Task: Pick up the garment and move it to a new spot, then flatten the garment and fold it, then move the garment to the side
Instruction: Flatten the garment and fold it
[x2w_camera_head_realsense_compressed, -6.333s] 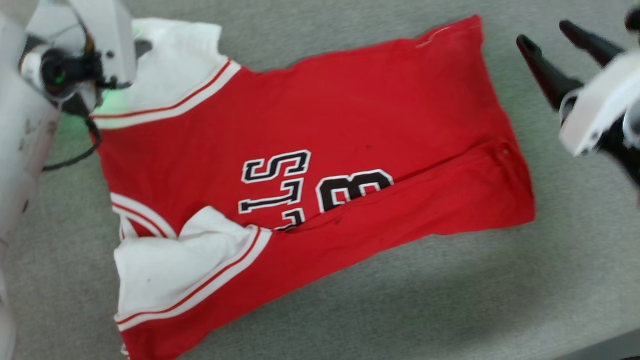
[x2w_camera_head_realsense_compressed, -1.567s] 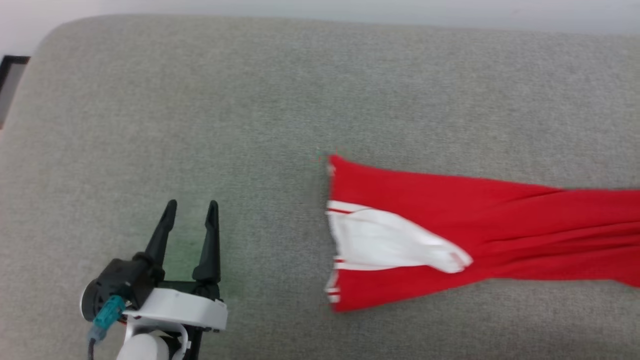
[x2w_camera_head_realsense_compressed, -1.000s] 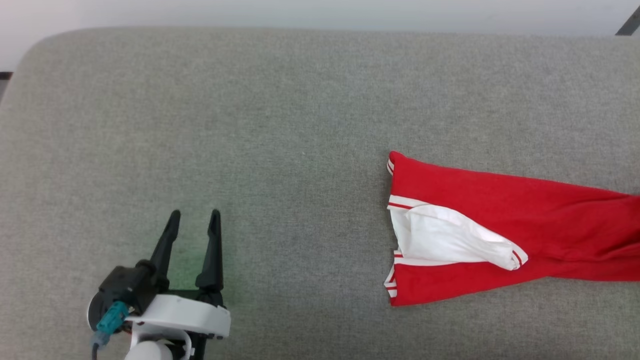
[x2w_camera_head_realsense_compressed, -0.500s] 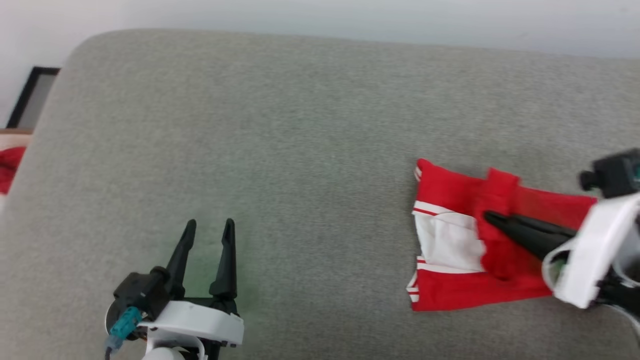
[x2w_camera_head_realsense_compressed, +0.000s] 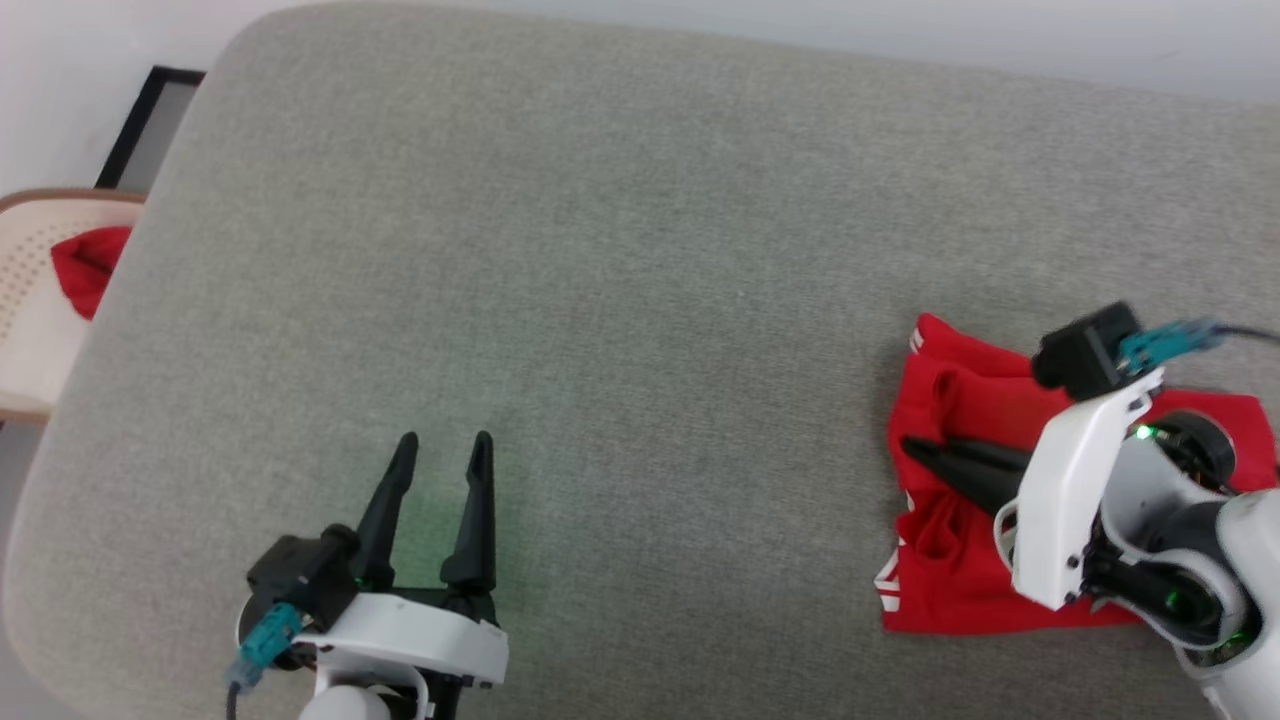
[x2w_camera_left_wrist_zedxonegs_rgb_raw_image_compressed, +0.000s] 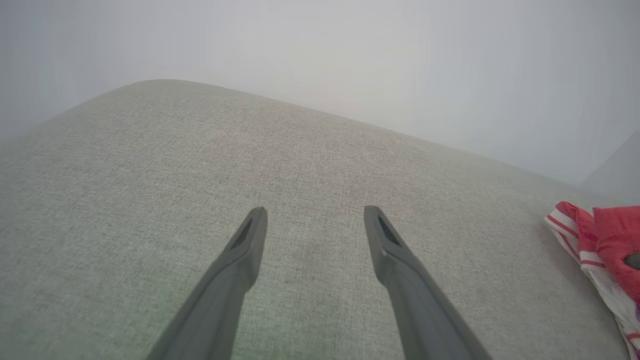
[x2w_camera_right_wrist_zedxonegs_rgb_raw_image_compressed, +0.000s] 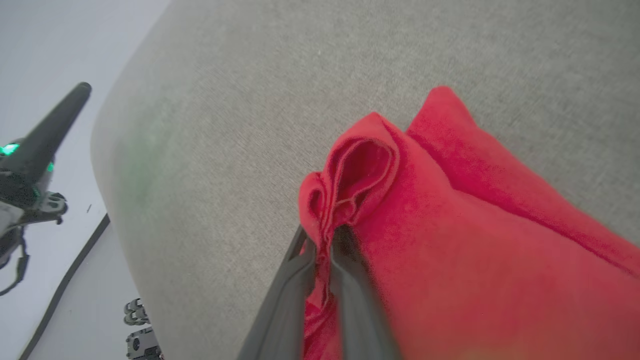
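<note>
Red garment (x2w_camera_head_realsense_compressed: 945, 570) lies bunched at the lower right of the head view, on a grey padded surface (x2w_camera_head_realsense_compressed: 640, 250). The right gripper (x2w_camera_head_realsense_compressed: 912, 447) reaches in from the right, its dark fingers pressed together over the cloth. At the lower left, the left gripper (x2w_camera_head_realsense_compressed: 445, 442) stands wide, holding nothing, well apart from the shirt. A cream perforated seat (x2w_camera_head_realsense_compressed: 30, 330) with a red cloth (x2w_camera_head_realsense_compressed: 85, 265) on it shows at the left edge.

In the left wrist view, the left gripper (x2w_camera_left_wrist_zedxonegs_rgb_raw_image_compressed: 315, 212) is spread over bare grey fabric; the garment (x2w_camera_left_wrist_zedxonegs_rgb_raw_image_compressed: 607, 235), with striped trim, sits at the right edge.

In the right wrist view, the right gripper (x2w_camera_right_wrist_zedxonegs_rgb_raw_image_compressed: 324, 239) pinches a rolled red fold of the garment (x2w_camera_right_wrist_zedxonegs_rgb_raw_image_compressed: 450, 225) at centre frame.
</note>
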